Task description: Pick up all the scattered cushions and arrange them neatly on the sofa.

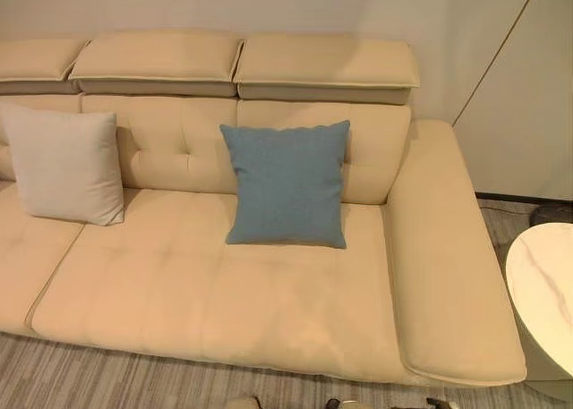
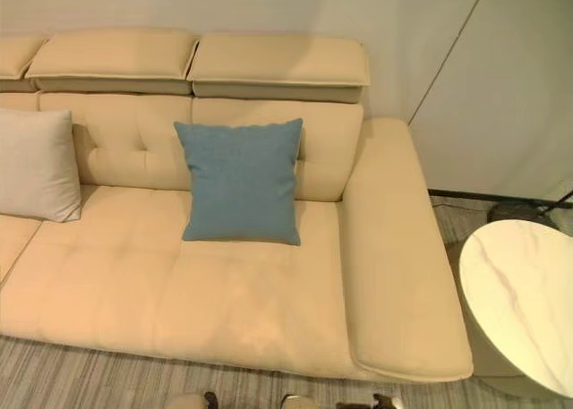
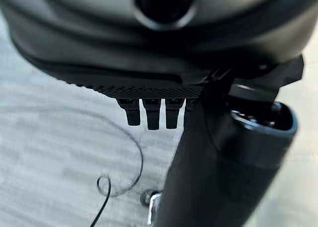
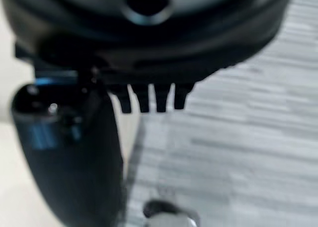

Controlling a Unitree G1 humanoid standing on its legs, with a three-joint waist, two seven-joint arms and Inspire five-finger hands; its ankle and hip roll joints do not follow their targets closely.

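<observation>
Grey striped carpet [image 1: 107,373] runs along the front of a cream leather sofa [image 1: 224,293] set against a pale wall [image 1: 448,33]. On the seat, a blue cushion [image 1: 287,184] stands upright, leaning on the backrest just below the seam between two headrests. Well apart from it, toward the robot's left, a light beige cushion [image 1: 64,165] also stands upright against the backrest. Beside the sofa's broad arm [image 1: 448,266], on the robot's right, sits a round white marble-look surface [image 1: 546,284].

Each wrist view looks down over the carpet. The left hand [image 3: 164,48] has its fingers [image 3: 153,116] hanging straight and released, holding nothing, with the thumb in front. The right hand [image 4: 149,43] looks the same, fingers [image 4: 144,102] straight and empty, though the close view is soft, so this is probably rather than certainly so.
</observation>
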